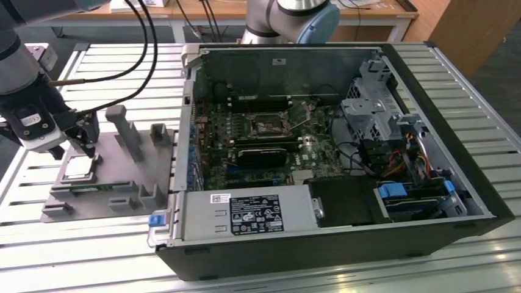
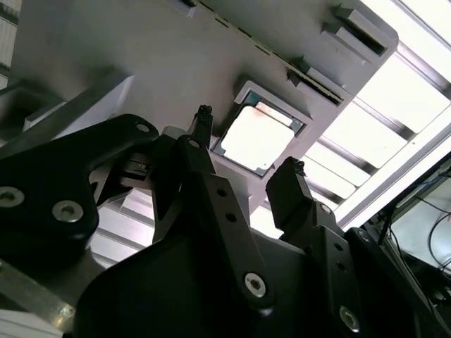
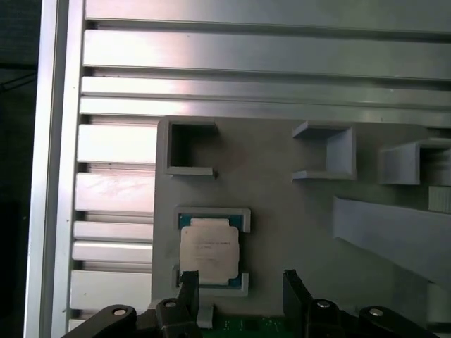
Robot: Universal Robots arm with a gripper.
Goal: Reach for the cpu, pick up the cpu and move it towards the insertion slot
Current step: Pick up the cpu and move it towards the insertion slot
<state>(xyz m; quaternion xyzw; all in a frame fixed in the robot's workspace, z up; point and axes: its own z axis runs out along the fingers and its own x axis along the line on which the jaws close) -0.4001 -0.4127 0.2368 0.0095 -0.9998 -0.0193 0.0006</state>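
On a slatted metal table (image 1: pixel 82 250), the jaws hang spread and empty by the cpu (image 3: pixel 208 251) in its grey tray (image 3: pixel 282 211).

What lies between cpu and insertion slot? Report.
Exterior view: grey posts, then the case wall, separate the cpu from the insertion slot.

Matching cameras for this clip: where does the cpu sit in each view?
Exterior view: cpu in the recess of the grey tray, at the exterior view's left, beneath the claw.
Second wrist view: cpu in that recess, seen past the open claw's tips.
First wrist view: cpu in the recess, close to the claw tips.
Shared landmark: the grey tray.
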